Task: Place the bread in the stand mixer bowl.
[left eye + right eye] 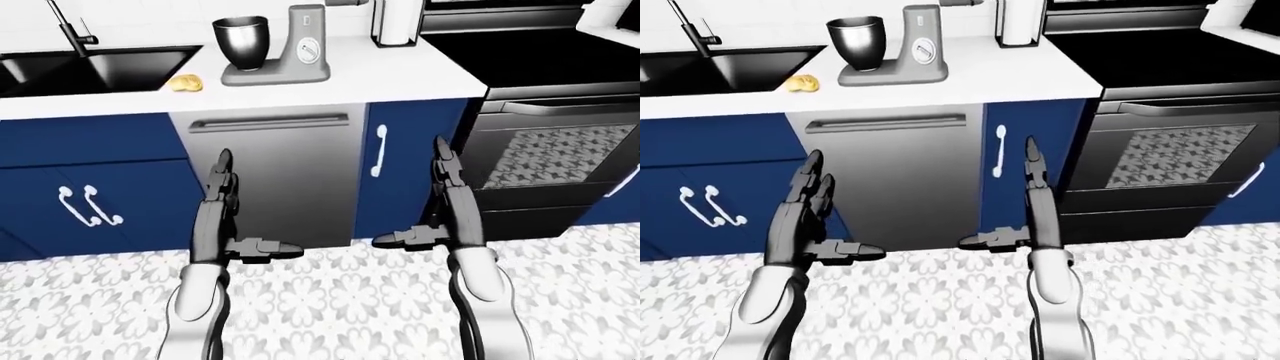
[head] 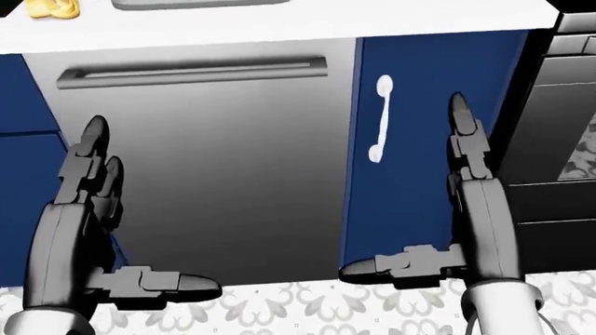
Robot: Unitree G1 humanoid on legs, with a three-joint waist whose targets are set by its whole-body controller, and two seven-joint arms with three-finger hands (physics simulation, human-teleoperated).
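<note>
Blue cabinets (image 1: 90, 187), patterned floor (image 1: 330, 300), perhaps a dishwasher (image 1: 270, 180).

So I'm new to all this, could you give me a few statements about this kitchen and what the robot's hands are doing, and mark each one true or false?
1. The bread lies on the counter between sink and mixer. True.
2. The bread is already in the bowl. False: it is on the counter, left of the bowl.
3. Both hands are empty and open. True: left hand and right hand hold nothing.
4. The right hand grips the white handle. False: it hangs apart from it.
5. The oven is left of the sink. False: it is at the right.
</note>
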